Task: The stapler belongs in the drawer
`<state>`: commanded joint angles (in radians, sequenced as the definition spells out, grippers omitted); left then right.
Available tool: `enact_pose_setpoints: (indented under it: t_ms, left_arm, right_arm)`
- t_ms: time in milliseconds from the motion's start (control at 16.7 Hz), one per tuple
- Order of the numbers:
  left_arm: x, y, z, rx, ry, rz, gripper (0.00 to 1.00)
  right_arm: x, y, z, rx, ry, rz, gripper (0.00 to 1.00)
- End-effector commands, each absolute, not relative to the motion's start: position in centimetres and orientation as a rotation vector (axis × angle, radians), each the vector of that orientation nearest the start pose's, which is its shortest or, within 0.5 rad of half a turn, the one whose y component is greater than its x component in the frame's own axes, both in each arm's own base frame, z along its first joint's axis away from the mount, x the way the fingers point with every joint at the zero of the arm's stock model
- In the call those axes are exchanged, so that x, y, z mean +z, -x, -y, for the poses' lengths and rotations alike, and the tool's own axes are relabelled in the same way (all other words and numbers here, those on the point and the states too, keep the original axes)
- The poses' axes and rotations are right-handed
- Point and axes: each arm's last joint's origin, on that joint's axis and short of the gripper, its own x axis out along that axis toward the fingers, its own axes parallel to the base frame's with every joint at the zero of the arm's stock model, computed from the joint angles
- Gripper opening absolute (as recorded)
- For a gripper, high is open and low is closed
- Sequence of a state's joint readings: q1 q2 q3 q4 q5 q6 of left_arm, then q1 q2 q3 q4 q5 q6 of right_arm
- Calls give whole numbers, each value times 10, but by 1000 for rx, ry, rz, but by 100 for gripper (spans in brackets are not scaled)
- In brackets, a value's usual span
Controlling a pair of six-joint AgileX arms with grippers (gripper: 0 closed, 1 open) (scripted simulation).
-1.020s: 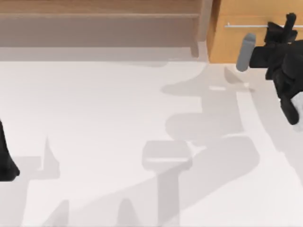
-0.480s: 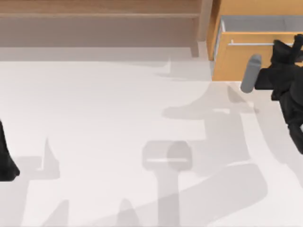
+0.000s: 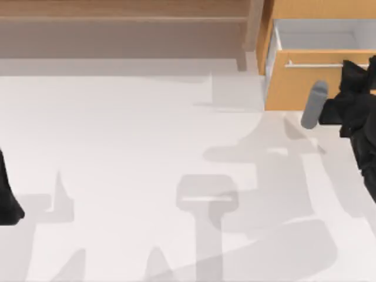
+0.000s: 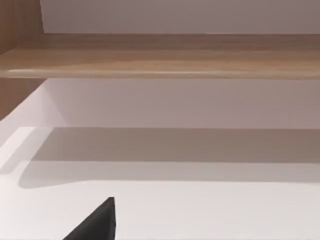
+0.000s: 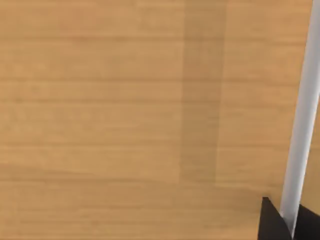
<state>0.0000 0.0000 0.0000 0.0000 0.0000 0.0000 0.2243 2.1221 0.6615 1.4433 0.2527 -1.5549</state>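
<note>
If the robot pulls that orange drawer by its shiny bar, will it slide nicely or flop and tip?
Probably slides straight: the drawer is partly out, white walls showing. Its wooden front looks stiff, not floppy. The thin handle may be slippery, though the right gripper grips it from both sides. The left gripper is parked at the left of the table.

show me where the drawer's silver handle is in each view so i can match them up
Top view: the handle is a thin bar across the drawer front at upper right, beside the right gripper.
Right wrist view: the handle runs along the picture's edge.
Left wrist view: brown shelf instead.
Shared landmark: the orange-tan front.
</note>
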Motion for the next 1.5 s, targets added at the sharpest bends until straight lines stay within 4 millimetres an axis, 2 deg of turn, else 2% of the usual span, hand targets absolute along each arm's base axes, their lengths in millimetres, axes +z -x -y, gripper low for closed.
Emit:
enact_pose_setpoints:
  t_ms: [120, 240, 600, 1020, 1260, 1500]
  left_arm:
    - [160, -106, 1, 0, 0, 0, 100]
    - [160, -106, 1, 0, 0, 0, 100]
    - [160, -106, 1, 0, 0, 0, 100]
    - [160, -106, 1, 0, 0, 0, 100]
    - [160, -106, 1, 0, 0, 0, 100]
    - [160, -106, 1, 0, 0, 0, 100]
  right_arm:
    - [84, -320, -71, 12, 1576, -23, 0]
    - [86, -307, -71, 4, 1572, -16, 0]
    - [87, -301, -72, -2, 1569, -10, 0]
    - [86, -245, -71, 3, 1569, -16, 0]
    - [87, -243, -72, 1, 1570, -14, 0]
    - [87, -243, -72, 1, 1570, -14, 30]
